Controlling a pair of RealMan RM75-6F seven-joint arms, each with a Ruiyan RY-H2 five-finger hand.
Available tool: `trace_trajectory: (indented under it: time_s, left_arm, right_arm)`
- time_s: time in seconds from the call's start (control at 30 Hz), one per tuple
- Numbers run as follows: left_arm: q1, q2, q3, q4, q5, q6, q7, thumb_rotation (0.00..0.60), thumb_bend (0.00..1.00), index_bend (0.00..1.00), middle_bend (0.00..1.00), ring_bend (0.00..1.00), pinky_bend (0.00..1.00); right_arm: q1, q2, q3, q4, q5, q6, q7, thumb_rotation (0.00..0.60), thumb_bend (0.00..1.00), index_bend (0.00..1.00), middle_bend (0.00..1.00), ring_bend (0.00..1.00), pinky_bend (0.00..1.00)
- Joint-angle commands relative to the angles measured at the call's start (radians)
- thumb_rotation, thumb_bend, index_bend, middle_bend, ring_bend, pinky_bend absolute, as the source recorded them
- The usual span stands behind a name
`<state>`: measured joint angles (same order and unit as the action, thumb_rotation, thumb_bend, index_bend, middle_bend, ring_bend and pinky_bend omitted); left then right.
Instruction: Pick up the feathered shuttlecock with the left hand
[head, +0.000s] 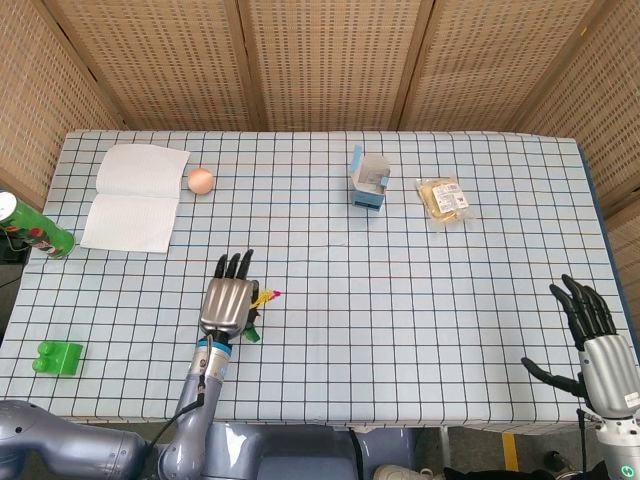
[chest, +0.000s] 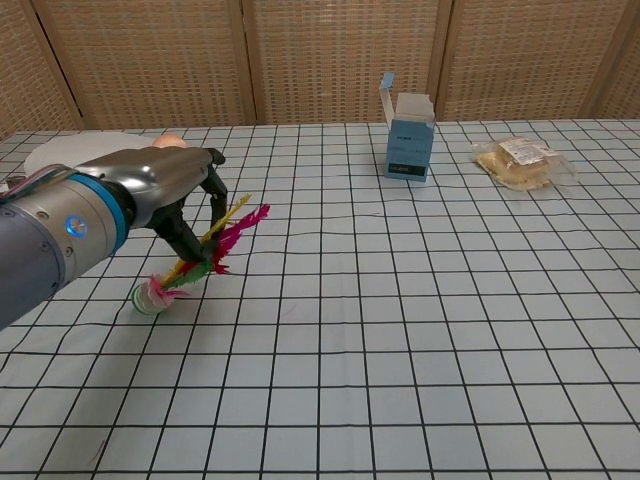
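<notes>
The shuttlecock has yellow, pink, red and green feathers and a pale round base. It hangs above the checked tablecloth, base down to the left, with my left hand pinching its feathers. In the head view the left hand covers most of it, and only feather tips of the shuttlecock stick out to the right. At the table's near right corner my right hand stays with its fingers spread, holding nothing.
An open notebook and an egg lie at the far left. A blue carton and a wrapped snack sit at the back. A green can and green bricks are at the left edge.
</notes>
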<state>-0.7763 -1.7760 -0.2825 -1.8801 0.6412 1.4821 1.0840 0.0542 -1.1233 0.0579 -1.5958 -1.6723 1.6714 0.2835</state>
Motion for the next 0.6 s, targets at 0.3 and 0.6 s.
trace_trajectory:
  time_s: [0.3, 0.6]
  left_arm:
    - [0.053, 0.114, 0.009, -0.043, 0.055, -0.028, -0.134, 0.6, 0.55, 0.69, 0.0, 0.0, 0.0]
    - [0.096, 0.195, 0.021, -0.044, 0.146, -0.073, -0.295, 0.6, 0.55, 0.7, 0.0, 0.0, 0.0]
  right_arm:
    - [0.0, -0.003, -0.002, 0.0, -0.002, -0.001, -0.009, 0.6, 0.04, 0.03, 0.0, 0.0, 0.04]
    - [0.001, -0.008, -0.005, -0.004, -0.006, -0.005, -0.033, 0.6, 0.04, 0.03, 0.0, 0.0, 0.04]
